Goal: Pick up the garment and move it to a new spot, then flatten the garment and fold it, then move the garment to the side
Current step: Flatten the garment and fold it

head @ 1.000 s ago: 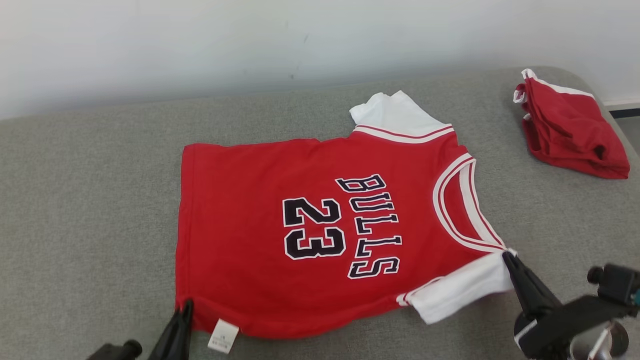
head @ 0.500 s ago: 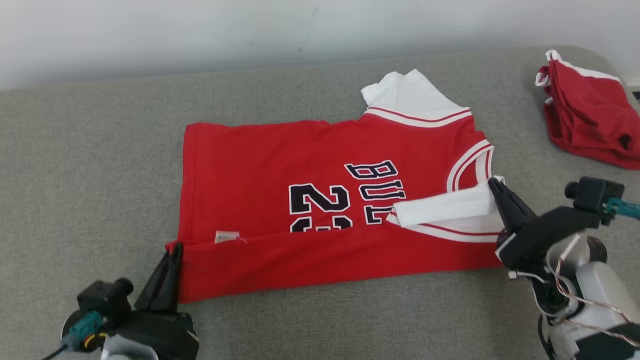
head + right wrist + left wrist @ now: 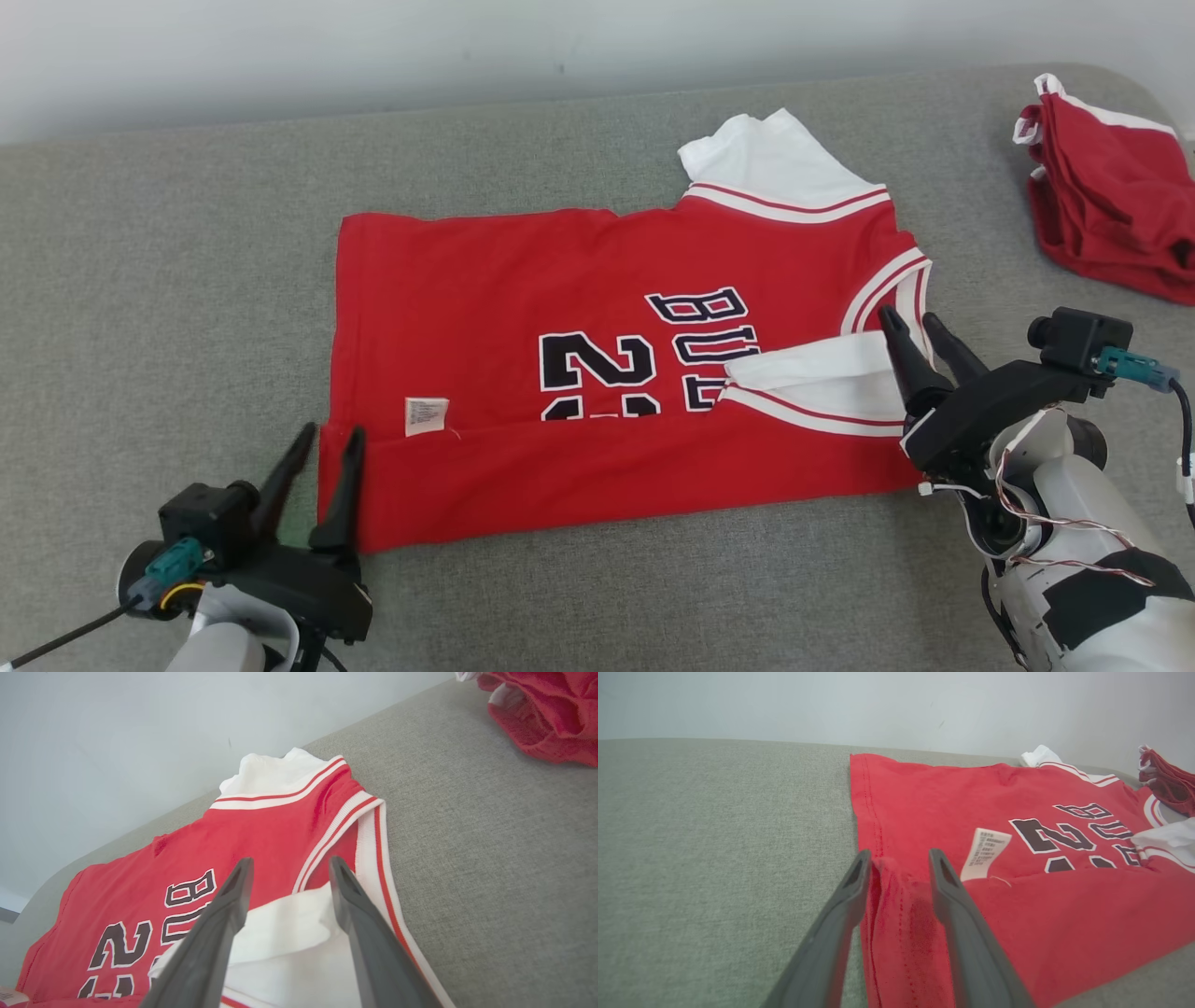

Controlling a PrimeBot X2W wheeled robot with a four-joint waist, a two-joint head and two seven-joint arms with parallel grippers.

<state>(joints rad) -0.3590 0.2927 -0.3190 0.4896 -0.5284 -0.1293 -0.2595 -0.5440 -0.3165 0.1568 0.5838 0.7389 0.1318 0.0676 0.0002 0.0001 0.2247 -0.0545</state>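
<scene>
The garment (image 3: 485, 280), a red jersey, lies flat and face up in the middle of the grey cushion (image 3: 140, 280). Its near long edge is turned over onto the printed number, and the near sleeve (image 3: 822, 373) is folded in with it. You can judge the placing, the flattening and the first fold as done. The far sleeve (image 3: 766, 159) lies spread toward the cushion's back edge, so the far-side fold, any further folding and the move aside are left.

Your left gripper (image 3: 329, 448) stands at the folded hem corner, near the care label (image 3: 426, 415), fingers parted either side of the cloth and pinching nothing. Your right gripper (image 3: 910, 327) is likewise spread above the white sleeve, holding nothing.

A red bundle (image 3: 1102, 205) sits at the cushion's far right corner, well apart, but it takes up that side spot. Nothing else stands in your way.
</scene>
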